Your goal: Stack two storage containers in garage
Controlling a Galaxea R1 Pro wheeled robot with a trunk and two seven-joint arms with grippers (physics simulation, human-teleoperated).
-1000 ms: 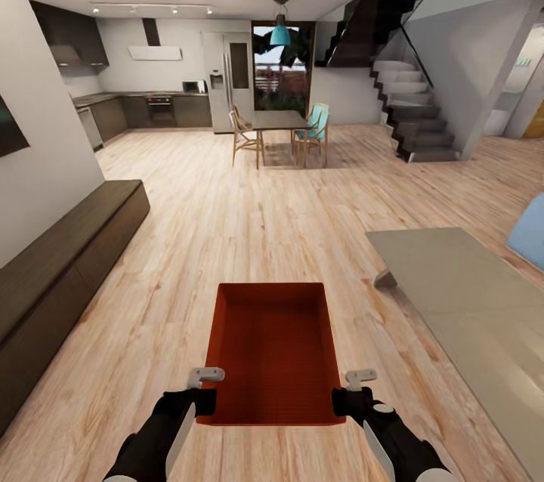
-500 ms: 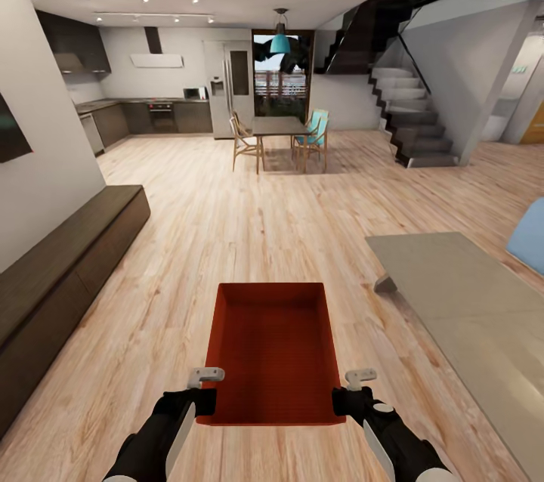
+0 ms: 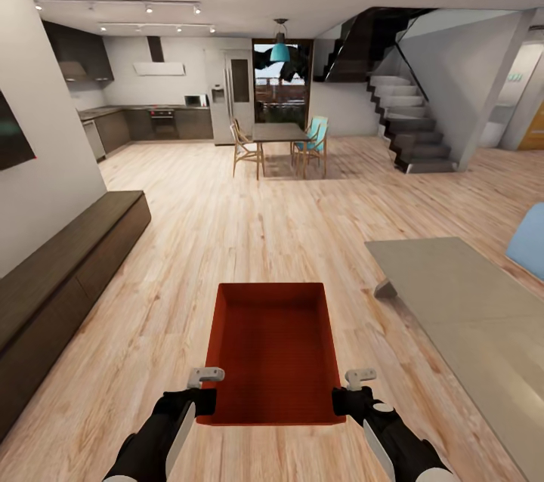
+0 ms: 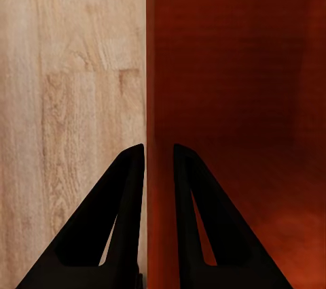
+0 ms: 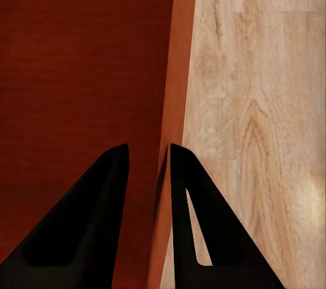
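Container (image 3: 273,350), empty, gripped by both hands.

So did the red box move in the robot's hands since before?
No. The red box sits the same between the left gripper and right gripper; only the room view shifted.

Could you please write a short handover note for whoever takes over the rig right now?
Left gripper: shut on the left wall of the storage container, one finger on each side.
Right gripper: shut on the right wall in the same way.
The container is held level in front of the robot, over the wood floor of the living room, facing the dining table and kitchen.
Done: one container picked up.
Left: carry it to the garage, set it on the floor, fetch the second container and stack it on top.
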